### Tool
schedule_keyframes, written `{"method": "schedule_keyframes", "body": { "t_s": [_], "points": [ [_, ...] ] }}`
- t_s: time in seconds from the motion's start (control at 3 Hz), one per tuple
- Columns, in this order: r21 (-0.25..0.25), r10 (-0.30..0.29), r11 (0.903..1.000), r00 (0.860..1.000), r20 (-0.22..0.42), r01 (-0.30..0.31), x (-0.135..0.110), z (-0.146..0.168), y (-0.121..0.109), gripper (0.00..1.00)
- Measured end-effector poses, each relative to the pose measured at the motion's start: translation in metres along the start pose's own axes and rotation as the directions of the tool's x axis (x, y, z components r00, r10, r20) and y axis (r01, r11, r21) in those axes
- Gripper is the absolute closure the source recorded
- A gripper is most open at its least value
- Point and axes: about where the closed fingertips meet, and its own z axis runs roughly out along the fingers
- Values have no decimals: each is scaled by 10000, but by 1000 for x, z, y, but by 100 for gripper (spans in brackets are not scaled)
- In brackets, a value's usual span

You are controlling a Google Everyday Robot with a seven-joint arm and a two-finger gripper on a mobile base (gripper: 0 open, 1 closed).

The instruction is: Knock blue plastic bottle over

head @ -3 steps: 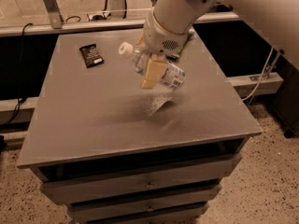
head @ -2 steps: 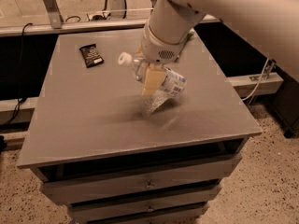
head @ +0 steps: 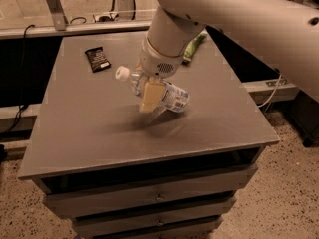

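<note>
The blue plastic bottle (head: 173, 96) is a clear bottle with a white cap (head: 120, 72) and a blue-and-white label. It is tipped far over near the middle of the grey table (head: 89, 128), cap pointing up and left, base low to the right. My gripper (head: 149, 96) hangs from the big white arm and is opening around the bottle's middle, with one tan finger (head: 150, 94) across its front. The other finger is hidden behind the bottle. A blurred shadow lies on the tabletop just below.
A small black packet (head: 97, 59) lies at the table's back left. A green snack bag (head: 194, 46) lies at the back right, partly hidden by the arm. The table has drawers below and a speckled floor around it.
The gripper and the bottle have moved together down and toward the front left, closer to the tabletop. The bottle stays tilted. The black packet has not moved.
</note>
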Motion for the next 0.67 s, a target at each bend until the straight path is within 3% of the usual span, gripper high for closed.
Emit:
{"method": "schedule_keyframes", "body": {
  "t_s": [0.67],
  "points": [
    [-323, 106, 9994, 9964, 836, -79, -18, -5, 6, 15]
  ]
}}
